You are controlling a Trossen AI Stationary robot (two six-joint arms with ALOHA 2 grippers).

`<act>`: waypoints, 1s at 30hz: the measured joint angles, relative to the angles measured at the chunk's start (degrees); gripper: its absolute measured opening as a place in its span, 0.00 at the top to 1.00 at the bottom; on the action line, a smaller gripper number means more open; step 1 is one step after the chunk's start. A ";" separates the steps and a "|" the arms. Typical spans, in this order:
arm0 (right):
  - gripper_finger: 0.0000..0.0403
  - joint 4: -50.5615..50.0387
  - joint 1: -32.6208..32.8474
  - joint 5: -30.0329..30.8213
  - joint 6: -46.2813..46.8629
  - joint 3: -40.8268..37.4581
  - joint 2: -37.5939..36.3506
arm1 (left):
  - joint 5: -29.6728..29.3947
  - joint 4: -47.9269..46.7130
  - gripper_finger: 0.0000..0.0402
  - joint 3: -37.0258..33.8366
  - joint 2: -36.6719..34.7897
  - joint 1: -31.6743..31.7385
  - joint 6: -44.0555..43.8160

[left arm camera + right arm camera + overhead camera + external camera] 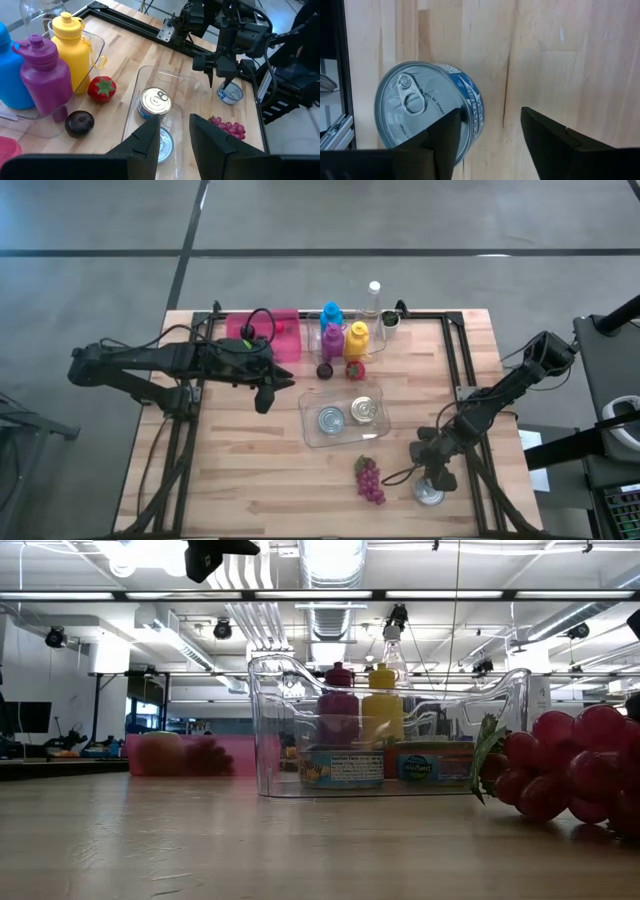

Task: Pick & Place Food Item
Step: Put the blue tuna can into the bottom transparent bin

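the right gripper point(431, 480) hangs with fingers spread just above a short silver tin can with a blue label point(427, 112) standing near the table's front right corner, while the left gripper point(172, 135), fingers parted and empty, hovers beside the clear plastic bin point(310, 415).

grey floor point(420, 220), ceiling strip lights point(330, 595)
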 joint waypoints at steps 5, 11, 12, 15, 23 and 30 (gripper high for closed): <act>0.60 0.00 0.00 0.00 0.02 0.27 -0.06 | 0.00 0.00 0.73 0.00 0.00 0.01 0.00; 0.72 -0.05 0.00 0.02 0.08 1.07 -0.15 | 0.00 0.00 0.73 0.00 0.00 0.02 0.00; 0.74 0.04 0.00 0.02 0.05 1.23 -0.16 | 0.01 0.00 0.73 0.00 0.00 0.04 0.00; 0.80 0.02 0.00 0.00 0.15 1.28 -0.22 | 0.00 0.00 0.73 0.00 0.00 0.03 0.00; 0.90 0.06 0.02 0.01 -0.39 1.28 -0.22 | 0.02 -0.01 0.73 0.00 0.00 0.03 0.00; 0.91 0.00 0.02 0.50 -0.94 1.27 0.25 | 0.02 -0.01 0.73 0.00 0.00 0.03 0.00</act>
